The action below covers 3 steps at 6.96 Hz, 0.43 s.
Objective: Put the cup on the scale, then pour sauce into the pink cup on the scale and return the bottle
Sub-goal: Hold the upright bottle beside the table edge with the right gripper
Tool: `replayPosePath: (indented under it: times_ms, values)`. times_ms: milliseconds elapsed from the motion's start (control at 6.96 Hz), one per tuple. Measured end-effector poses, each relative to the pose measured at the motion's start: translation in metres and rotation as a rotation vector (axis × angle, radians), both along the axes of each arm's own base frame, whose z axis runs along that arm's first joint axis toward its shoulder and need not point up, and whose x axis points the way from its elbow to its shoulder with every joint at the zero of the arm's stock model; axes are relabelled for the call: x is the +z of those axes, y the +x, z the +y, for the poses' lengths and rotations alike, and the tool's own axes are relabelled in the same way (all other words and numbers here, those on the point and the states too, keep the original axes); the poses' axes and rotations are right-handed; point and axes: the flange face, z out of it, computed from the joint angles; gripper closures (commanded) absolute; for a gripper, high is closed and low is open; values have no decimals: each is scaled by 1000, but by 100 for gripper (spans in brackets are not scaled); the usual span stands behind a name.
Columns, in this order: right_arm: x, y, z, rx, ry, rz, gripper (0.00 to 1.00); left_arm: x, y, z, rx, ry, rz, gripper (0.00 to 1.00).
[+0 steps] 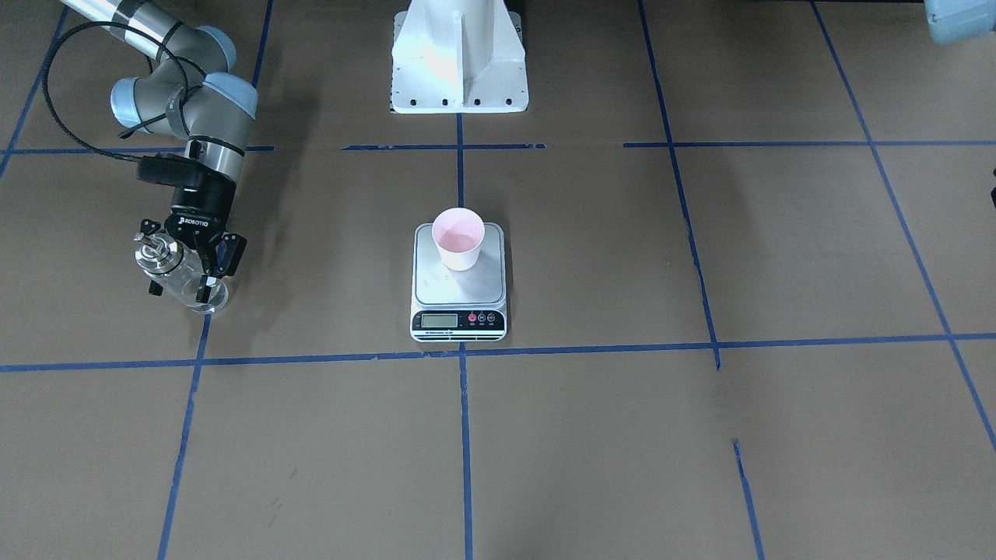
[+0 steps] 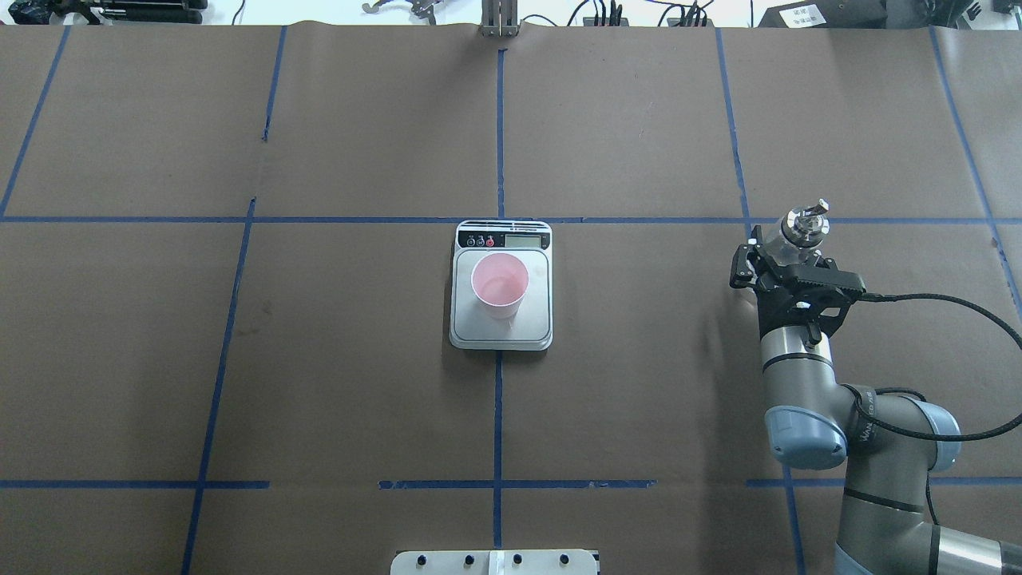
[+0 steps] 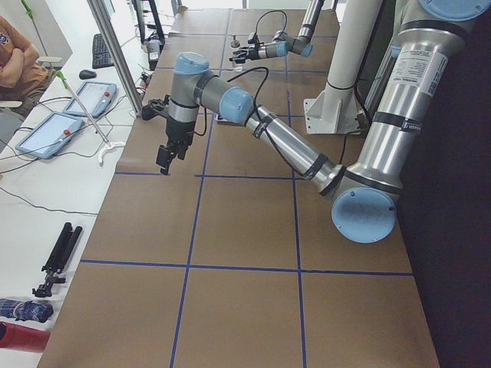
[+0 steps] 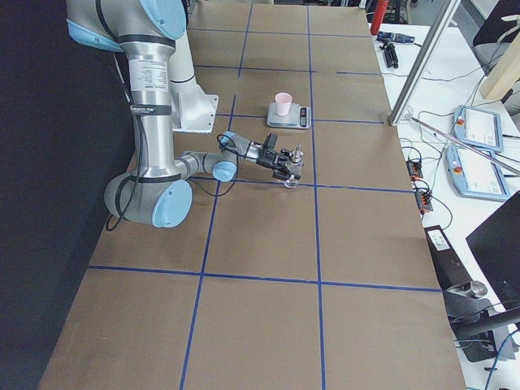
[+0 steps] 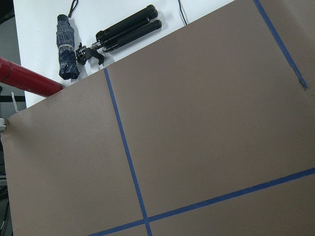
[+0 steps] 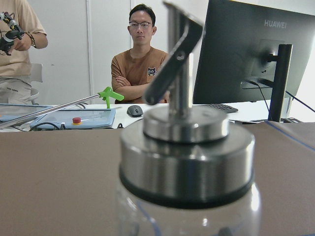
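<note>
The pink cup (image 1: pixel 459 237) stands upright on the steel platform of the scale (image 1: pixel 459 294) at the table's middle; it also shows in the overhead view (image 2: pixel 499 283) on the scale (image 2: pixel 536 323). My right gripper (image 1: pixel 180 289) is opening around the clear glass bottle (image 1: pixel 175 268) with the metal spout, upright and low over the table at the robot's right, well apart from the scale. The bottle also shows overhead (image 2: pixel 802 224) and fills the right wrist view (image 6: pixel 187 162). My left gripper (image 3: pixel 164 161) hangs over the table's far left; it is open.
The white robot pedestal (image 1: pixel 459 62) stands behind the scale. Blue tape lines (image 1: pixel 464 354) grid the brown table. Beyond the table's long edge opposite the robot lie a tripod (image 5: pixel 125 29) and a folded umbrella (image 5: pixel 66 46). People and a monitor (image 6: pixel 256 54) are past the same edge.
</note>
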Motion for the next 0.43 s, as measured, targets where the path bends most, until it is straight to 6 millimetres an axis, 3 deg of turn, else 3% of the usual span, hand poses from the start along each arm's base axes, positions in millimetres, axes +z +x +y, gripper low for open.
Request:
replayPosePath:
  times_ms: [431]
  values:
    - [-1, -1, 0, 2, 3, 2, 0, -2, 0, 1, 0, 5, 0, 0]
